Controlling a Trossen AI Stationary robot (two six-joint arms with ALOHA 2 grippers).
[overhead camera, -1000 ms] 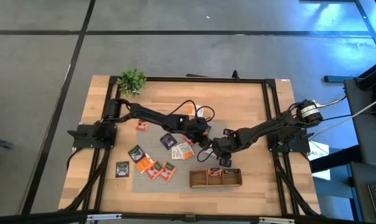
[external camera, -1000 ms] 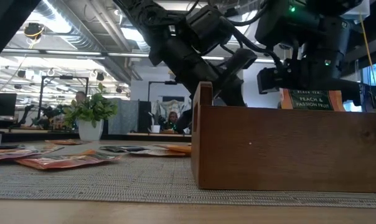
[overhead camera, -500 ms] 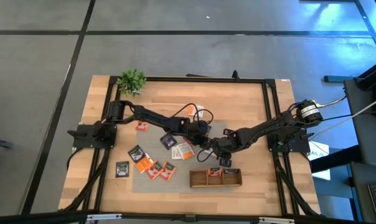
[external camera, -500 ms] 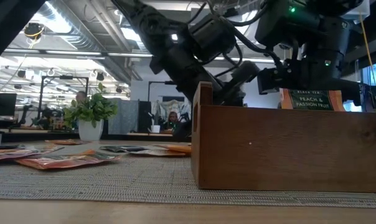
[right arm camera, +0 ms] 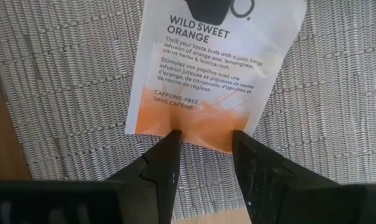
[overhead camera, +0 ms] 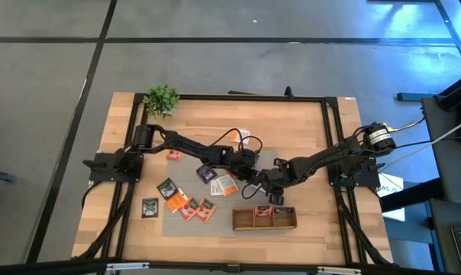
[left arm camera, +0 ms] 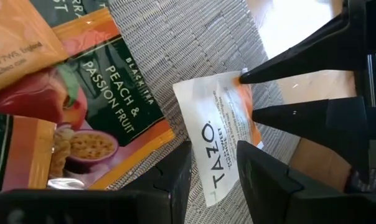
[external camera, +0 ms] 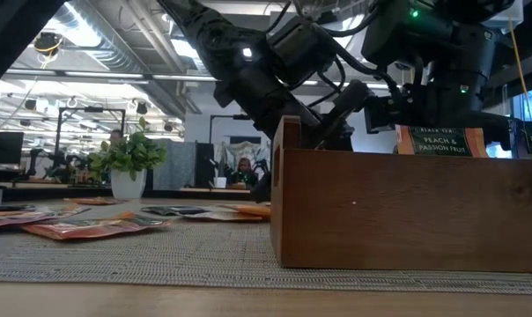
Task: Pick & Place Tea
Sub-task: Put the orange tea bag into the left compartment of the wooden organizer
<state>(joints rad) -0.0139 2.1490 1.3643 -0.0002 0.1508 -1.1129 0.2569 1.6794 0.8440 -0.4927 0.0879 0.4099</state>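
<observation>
A white tea sachet with an orange end (left arm camera: pixel 216 118) (right arm camera: pixel 216 68) shows against the grey mat (overhead camera: pixel 227 200). My left gripper (overhead camera: pixel 252 169) (left arm camera: pixel 214 152) stands open over the sachet's white end, slanting down from the table's left. My right gripper (overhead camera: pixel 267 183) (right arm camera: pixel 205 140) stands open at the orange end, pointing steeply down. In the high view both arms hide this sachet. More sachets (overhead camera: pixel 186 206) lie flat on the mat. Others (external camera: pixel 447 141) stand upright in the wooden tray (overhead camera: pixel 264 218). My left gripper has the sachet's white end (left arm camera: pixel 220 180) between its two fingers, and one finger (left arm camera: pixel 263 180) covers part of that end; whether it touches the sachet I cannot tell. My right gripper's fingertips (right arm camera: pixel 175 140) stand on either side of the middle of the orange end's edge (right arm camera: pixel 203 148), coming from above. I cannot tell whether they touch it.
The tray (external camera: pixel 407 207) stands at the mat's near right corner, just in front of both grippers. A potted plant (overhead camera: pixel 162 99) sits at the far left corner. Loose sachets (overhead camera: pixel 149 206) (overhead camera: pixel 173 155) lie on the wood to the mat's left. Bare wood stretches along the far side.
My left gripper has come down a little toward the mat and the right gripper, and has rolled somewhat about the line it points along. Its fingers keep the same gap.
</observation>
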